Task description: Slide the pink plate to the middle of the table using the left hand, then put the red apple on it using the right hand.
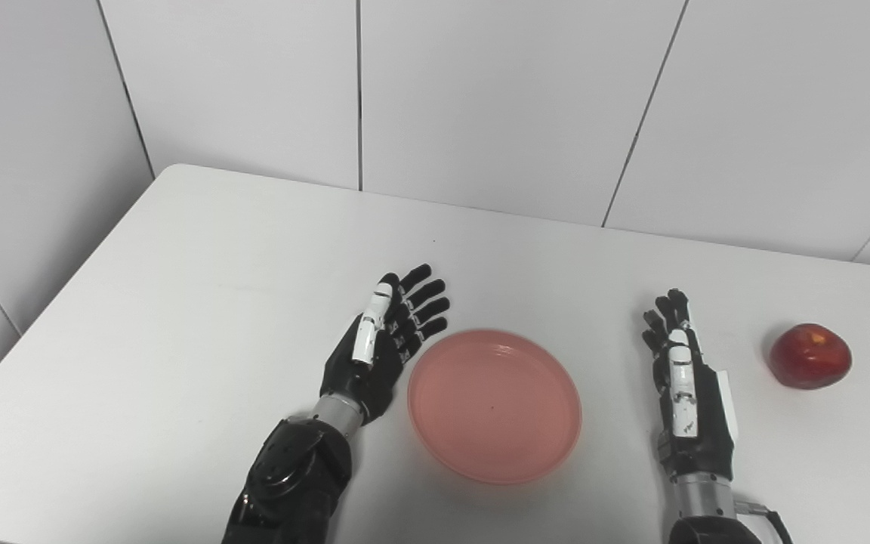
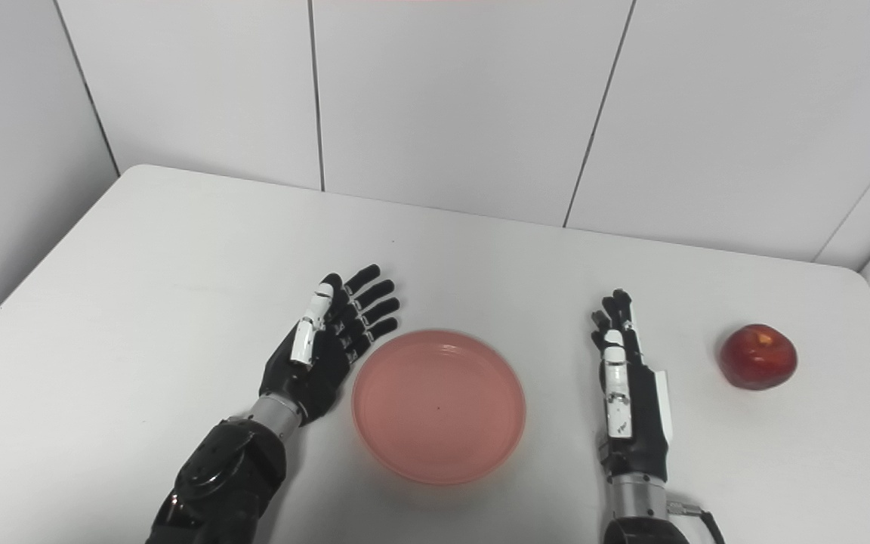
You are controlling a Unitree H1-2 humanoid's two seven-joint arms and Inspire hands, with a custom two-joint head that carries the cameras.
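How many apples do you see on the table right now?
1. The red apple sits on the table at the far right, beyond the right robot hand and off the pink plate. Nothing suggests another is hidden.

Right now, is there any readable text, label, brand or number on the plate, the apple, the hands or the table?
None readable.
Pink plate: plain, no print.
Red apple: no sticker visible.
Right hand: a tiny dark mark low on its white panel, too small to read.
Left hand, table: no markings.
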